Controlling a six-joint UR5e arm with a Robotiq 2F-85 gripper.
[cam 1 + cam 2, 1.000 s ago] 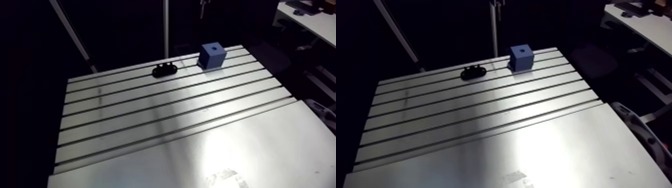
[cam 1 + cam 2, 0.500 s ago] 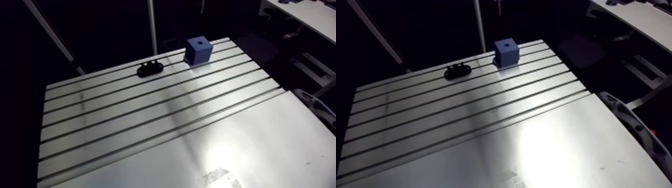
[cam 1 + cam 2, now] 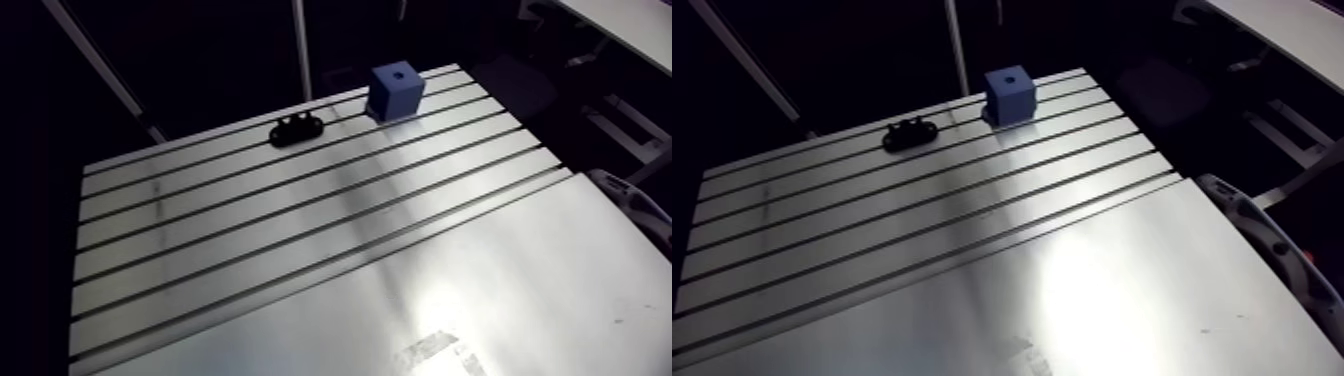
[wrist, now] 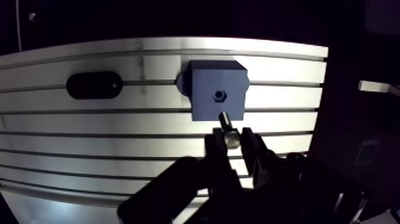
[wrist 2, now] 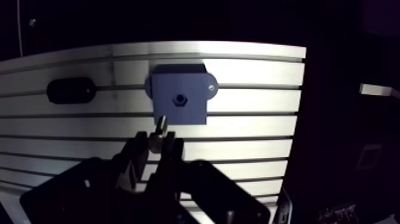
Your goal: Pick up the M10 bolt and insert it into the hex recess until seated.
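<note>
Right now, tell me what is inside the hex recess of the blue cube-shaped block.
The hex recess in the blue block holds no bolt. Only a dark opening shows, its bottom lost in shadow. The metal M10 bolt is clamped in the gripper, outside it.

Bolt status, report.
Hand shut on M10 bolt. Bolt short of hex recess in blue block, not inserted. Nothing between them. Black fixture off aside.

Both views share the block [image 3: 395, 88], wrist seemingly nearer.
</note>
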